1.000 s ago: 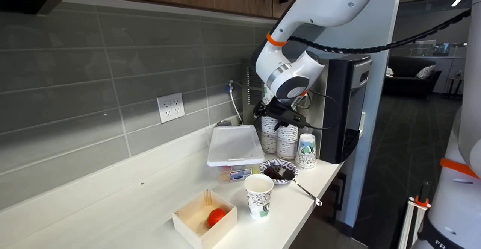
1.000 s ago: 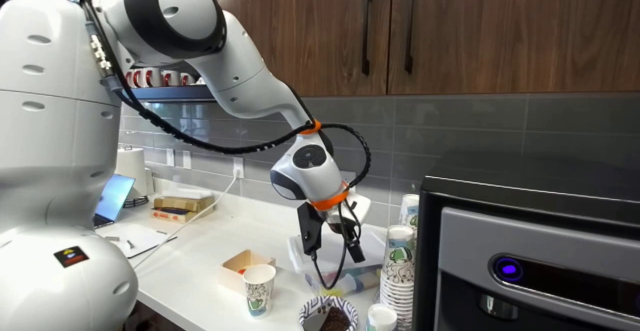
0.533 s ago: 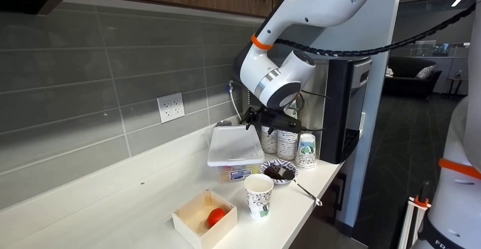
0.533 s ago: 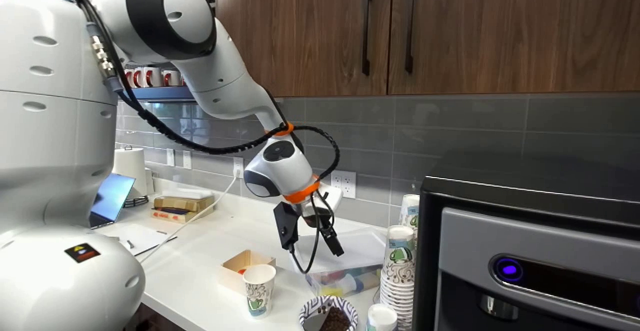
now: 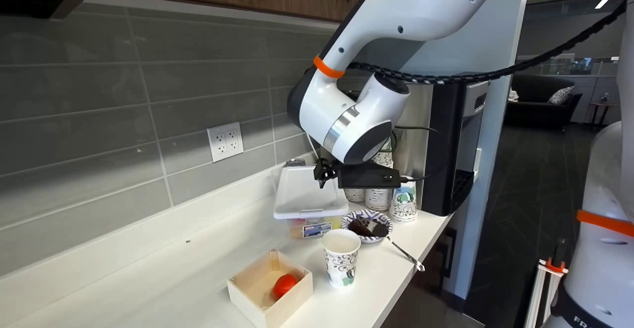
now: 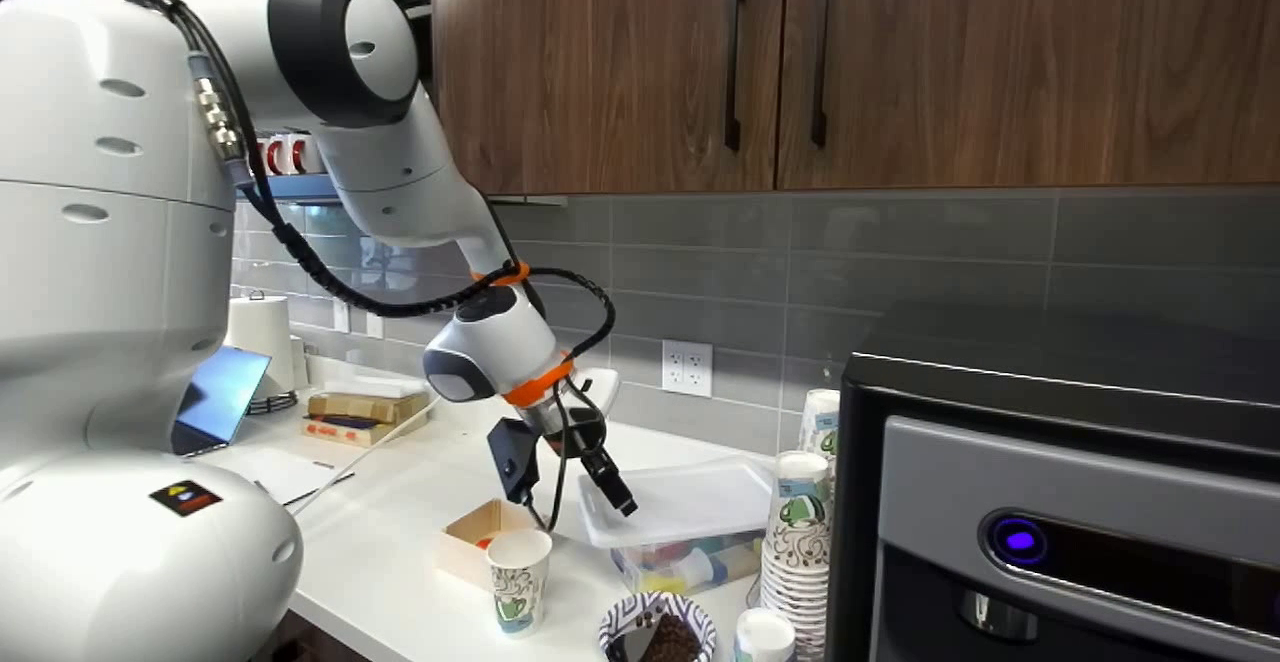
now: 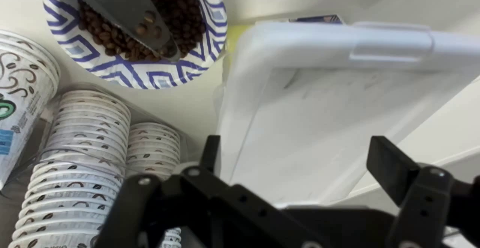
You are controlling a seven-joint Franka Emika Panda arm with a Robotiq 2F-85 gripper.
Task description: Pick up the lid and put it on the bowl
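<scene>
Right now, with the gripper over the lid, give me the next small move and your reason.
I'd likely ease the gripper slightly down toward the lid, ready to press or straighten it. The gripper is open and empty, seemingly above the lid, which already lies on the tub; whether it is seated all round I can't tell.

"FR" on robot base (image 5: 592,273); label (image 5: 317,229) on clear tub (image 6: 690,564) illegible.

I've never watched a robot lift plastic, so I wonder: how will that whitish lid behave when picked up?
Probably light: the lid looks like thin plastic. Its lipped edge should keep it fairly stiff, and its smooth-looking top may prove slippery.
</scene>
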